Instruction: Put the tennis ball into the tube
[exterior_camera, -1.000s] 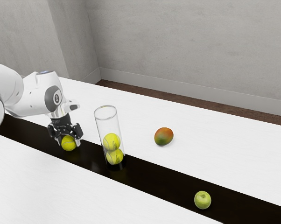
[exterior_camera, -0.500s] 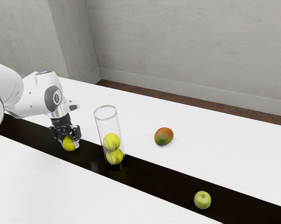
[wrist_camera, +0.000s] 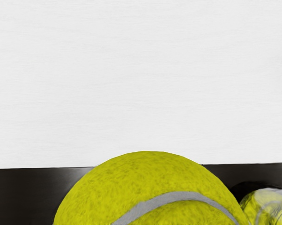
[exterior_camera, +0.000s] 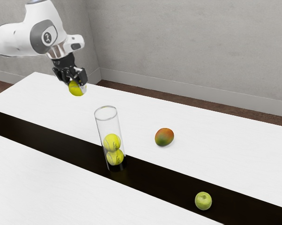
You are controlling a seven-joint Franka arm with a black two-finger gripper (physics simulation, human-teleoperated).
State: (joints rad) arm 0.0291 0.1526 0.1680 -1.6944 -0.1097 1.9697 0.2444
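My gripper is shut on a yellow tennis ball, holding it in the air above the table, higher than the tube's rim and toward the exterior view's left of it. The clear tube stands upright on the dark strip with two tennis balls stacked inside, the upper one resting on the lower one. In the wrist view the held ball looms large, and part of the tube with a ball in it appears beside it.
A red-green mango lies on the white table toward the exterior view's right of the tube. Farther that way, a green apple-like fruit sits on the dark strip. A grey wall rises behind.
The fingers have closed on the ball, and my hand has lifted it well off the dark strip. Tube, mango and green fruit have stayed put.
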